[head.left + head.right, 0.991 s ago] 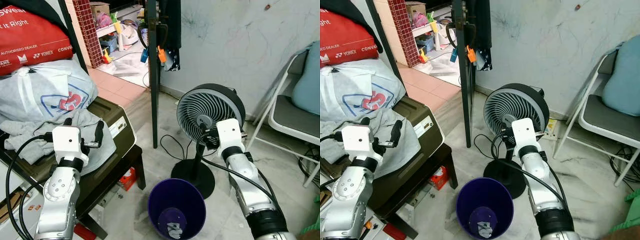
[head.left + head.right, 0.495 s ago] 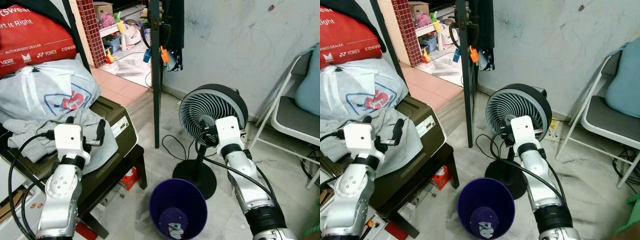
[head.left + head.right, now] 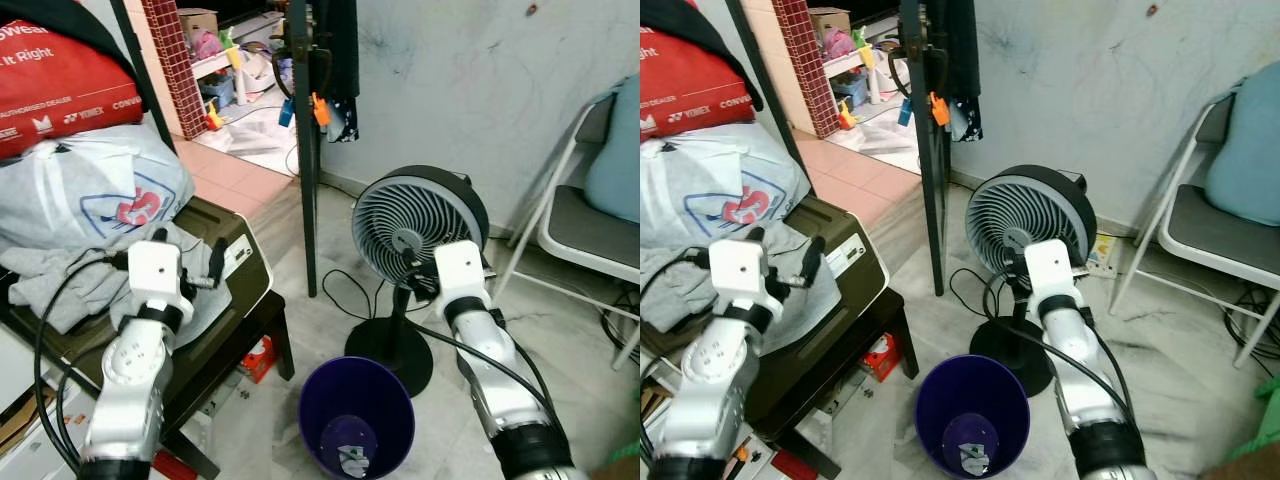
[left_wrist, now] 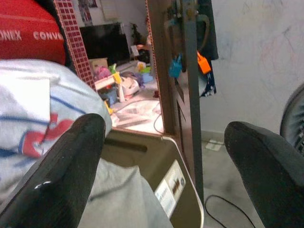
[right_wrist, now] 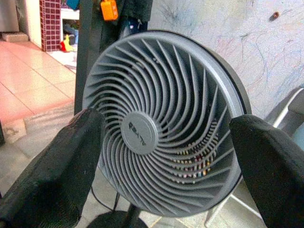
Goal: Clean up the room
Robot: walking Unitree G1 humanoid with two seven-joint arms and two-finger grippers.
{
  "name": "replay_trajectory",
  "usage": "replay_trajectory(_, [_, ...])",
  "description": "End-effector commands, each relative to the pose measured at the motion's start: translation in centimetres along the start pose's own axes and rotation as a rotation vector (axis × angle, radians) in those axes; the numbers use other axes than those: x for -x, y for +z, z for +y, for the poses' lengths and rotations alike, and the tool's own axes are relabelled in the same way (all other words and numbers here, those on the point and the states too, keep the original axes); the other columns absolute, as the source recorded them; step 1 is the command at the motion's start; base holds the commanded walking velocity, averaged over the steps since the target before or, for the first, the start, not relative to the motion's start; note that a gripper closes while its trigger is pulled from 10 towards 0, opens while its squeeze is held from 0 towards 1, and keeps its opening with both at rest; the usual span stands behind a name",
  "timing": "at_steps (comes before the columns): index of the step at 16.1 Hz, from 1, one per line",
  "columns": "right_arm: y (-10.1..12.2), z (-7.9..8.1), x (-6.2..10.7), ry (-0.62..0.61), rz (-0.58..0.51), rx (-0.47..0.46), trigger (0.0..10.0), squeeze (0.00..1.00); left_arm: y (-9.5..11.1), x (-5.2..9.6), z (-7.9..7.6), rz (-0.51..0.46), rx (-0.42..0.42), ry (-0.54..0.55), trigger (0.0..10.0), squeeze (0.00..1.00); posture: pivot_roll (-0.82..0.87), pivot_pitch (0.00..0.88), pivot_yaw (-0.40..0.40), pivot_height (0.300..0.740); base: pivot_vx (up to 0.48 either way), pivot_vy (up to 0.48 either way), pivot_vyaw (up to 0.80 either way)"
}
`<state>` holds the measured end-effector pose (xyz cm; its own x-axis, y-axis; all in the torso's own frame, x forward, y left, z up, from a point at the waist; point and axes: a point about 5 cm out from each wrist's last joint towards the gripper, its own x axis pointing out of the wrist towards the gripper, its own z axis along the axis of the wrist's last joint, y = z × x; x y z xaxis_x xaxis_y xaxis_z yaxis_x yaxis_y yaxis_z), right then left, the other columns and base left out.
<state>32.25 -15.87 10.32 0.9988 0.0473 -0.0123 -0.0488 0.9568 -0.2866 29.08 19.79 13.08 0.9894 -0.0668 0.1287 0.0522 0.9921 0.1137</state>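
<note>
A purple bin [image 3: 355,415] stands on the floor between my arms, with a few scraps at its bottom. Grey cloth [image 3: 85,285] lies crumpled over a dark box [image 3: 240,250] on a low black table. My left gripper [image 3: 190,255] hovers over that cloth, open and holding nothing; the left wrist view looks between its fingers [image 4: 61,175] at the cloth and box. My right gripper [image 5: 166,156] is open and empty, held just in front of the grey floor fan [image 3: 420,225], above and right of the bin.
A white plastic bag [image 3: 90,190] and a red bag [image 3: 60,80] are piled behind the cloth. A dark pole [image 3: 305,150] with hanging clothes stands behind the bin. A folding chair [image 3: 590,230] is at the right. Fan cables [image 3: 345,285] trail on the floor.
My left gripper has shifted a little to the right over the cloth. The right arm has stayed in front of the fan. The camera has swayed slightly.
</note>
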Motion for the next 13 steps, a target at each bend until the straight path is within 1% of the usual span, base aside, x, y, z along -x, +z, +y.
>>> replay_trajectory(1, [0.8, 0.0, -0.6, 0.000, -0.026, 0.002, 10.0, 1.00, 0.1, -0.1, 0.7, -0.009, -0.015, 0.032, 10.0, 0.00, -0.12, 0.000, 0.040, 0.740, 0.000, 0.000, 0.00])
replay_trajectory(3, [1.3, -0.3, -0.8, -0.006, -0.040, 0.005, 10.0, 1.00, 0.0, -0.1, 1.1, -0.006, -0.012, 0.050, 10.0, 0.00, -0.14, 0.000, 0.052, 0.740, 0.000, 0.000, 0.00])
replay_trajectory(4, [1.1, -0.7, -0.5, -0.018, -0.040, 0.008, 10.0, 1.00, -0.3, -0.1, 0.9, 0.000, -0.013, 0.044, 10.0, 0.00, -0.14, 0.000, 0.052, 0.740, 0.000, 0.000, 0.00])
replay_trajectory(5, [0.5, -1.0, -0.2, -0.035, -0.025, 0.011, 10.0, 1.00, -0.4, -0.3, 0.6, 0.004, -0.016, 0.025, 10.0, 0.00, -0.16, 0.000, 0.079, 0.740, 0.000, 0.000, 0.00])
replay_trajectory(7, [0.3, -0.9, 0.3, -0.048, -0.024, 0.004, 10.0, 1.00, -0.5, -0.9, 0.4, 0.008, -0.021, -0.007, 10.0, 0.00, -0.19, 0.000, 0.100, 0.740, 0.000, 0.000, 0.00])
replay_trajectory(8, [0.3, -0.9, 0.4, -0.054, -0.022, 0.001, 10.0, 1.00, -0.5, -1.2, 0.2, 0.007, -0.023, -0.019, 10.0, 0.00, -0.19, 0.000, 0.100, 0.740, 0.000, 0.000, 0.00])
replay_trajectory(10, [0.0, -0.8, 0.6, -0.063, -0.007, -0.006, 10.0, 0.98, 0.2, -1.9, -0.4, -0.024, -0.033, -0.046, 10.0, 0.00, -0.17, 0.000, 0.087, 0.740, 0.000, 0.000, 0.00])
replay_trajectory(13, [0.5, -0.7, 0.3, -0.030, -0.020, 0.010, 10.0, 0.98, 0.2, -1.7, -0.4, -0.031, -0.018, -0.026, 10.0, 0.00, -0.16, 0.000, 0.068, 0.740, 0.000, 0.000, 0.00])
